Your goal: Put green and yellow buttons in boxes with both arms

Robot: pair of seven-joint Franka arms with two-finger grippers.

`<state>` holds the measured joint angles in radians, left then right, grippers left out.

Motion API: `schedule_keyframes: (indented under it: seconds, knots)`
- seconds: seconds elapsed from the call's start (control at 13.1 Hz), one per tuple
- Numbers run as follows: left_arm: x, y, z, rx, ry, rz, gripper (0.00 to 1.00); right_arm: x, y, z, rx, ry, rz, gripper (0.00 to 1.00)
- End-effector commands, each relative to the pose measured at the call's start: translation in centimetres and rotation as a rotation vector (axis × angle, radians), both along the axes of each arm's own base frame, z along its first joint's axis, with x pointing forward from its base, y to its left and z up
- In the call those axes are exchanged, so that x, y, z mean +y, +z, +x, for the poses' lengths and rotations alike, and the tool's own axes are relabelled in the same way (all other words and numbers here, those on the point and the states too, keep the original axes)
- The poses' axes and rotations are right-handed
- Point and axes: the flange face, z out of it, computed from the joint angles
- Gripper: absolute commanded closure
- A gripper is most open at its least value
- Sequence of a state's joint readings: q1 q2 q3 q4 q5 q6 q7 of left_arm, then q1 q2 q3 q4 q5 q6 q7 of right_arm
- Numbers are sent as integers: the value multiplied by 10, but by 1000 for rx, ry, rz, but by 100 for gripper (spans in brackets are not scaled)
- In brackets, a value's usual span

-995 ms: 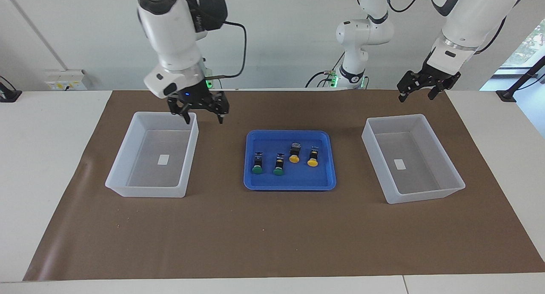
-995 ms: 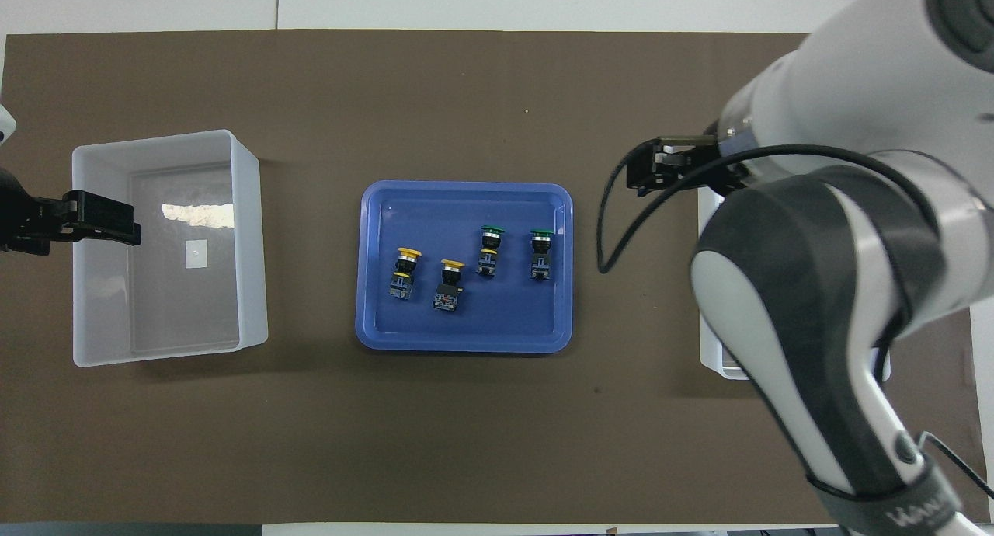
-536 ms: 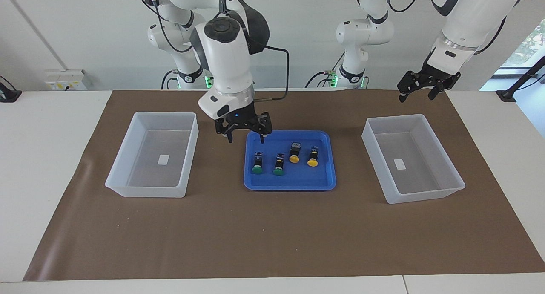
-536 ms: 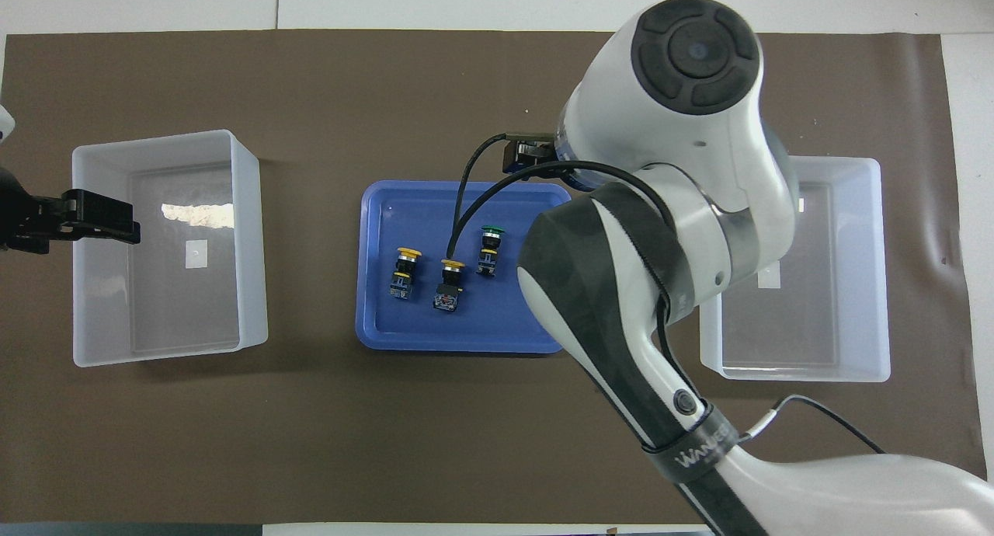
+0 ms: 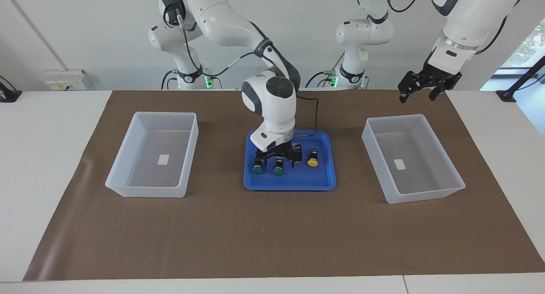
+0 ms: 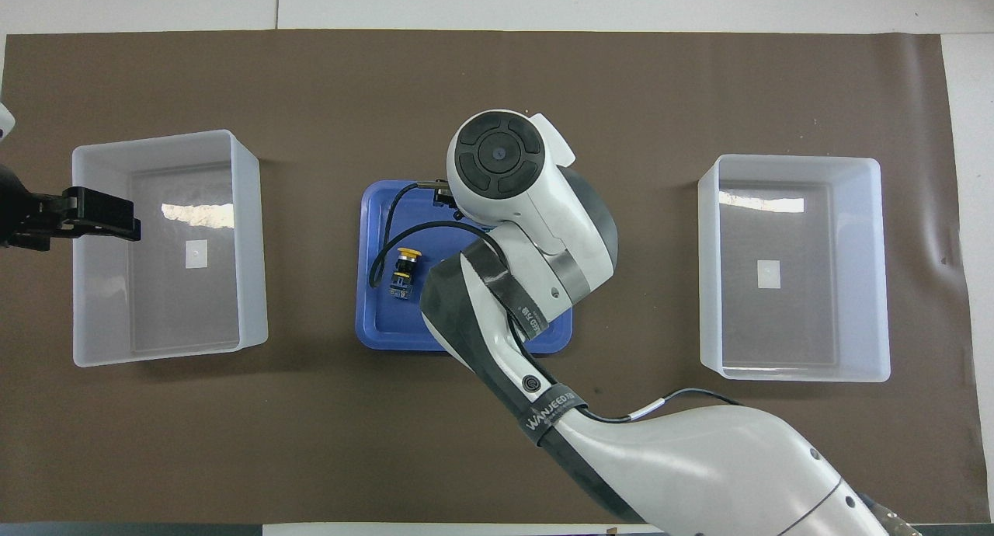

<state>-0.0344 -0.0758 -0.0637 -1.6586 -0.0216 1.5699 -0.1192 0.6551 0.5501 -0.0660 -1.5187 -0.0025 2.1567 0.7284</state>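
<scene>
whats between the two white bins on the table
The blue tray with the green and yellow buttons, and the right gripper down over them; clearest in the facing view. Otherwise bare brown mat.

overhead: right arm hides three buttons | facing: one yellow button mostly hidden by right gripper

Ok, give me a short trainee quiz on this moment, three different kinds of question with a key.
1. True or false: the box at the right arm's end already holds a button.
2. The right hand is down over: A) the blue tray; B) a box; C) bare brown mat.
3. How many green buttons show in the facing view?

Key: 1 false, only a white label lies in it. 2 A. 3 two, side by side in the tray.
</scene>
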Motion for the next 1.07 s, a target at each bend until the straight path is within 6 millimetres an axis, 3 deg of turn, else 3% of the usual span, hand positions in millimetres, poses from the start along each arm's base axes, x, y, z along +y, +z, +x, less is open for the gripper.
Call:
schedule_keyframes:
  seconds: [0.0, 0.15, 0.46, 1.0]
  knots:
    - [1, 1, -6, -14, 13, -13, 0, -5, -4, -15, -5, 10, -14, 11]
    - [1, 1, -6, -14, 16, -13, 0, 4, -6, -23, -3, 25, -13, 13]
    - [1, 2, -5, -20, 17, -13, 0, 1, -16, -32, -6, 31, -9, 37]
    - [0, 2, -2, -45, 20, -16, 0, 0, -29, -44, -11, 41, -4, 46]
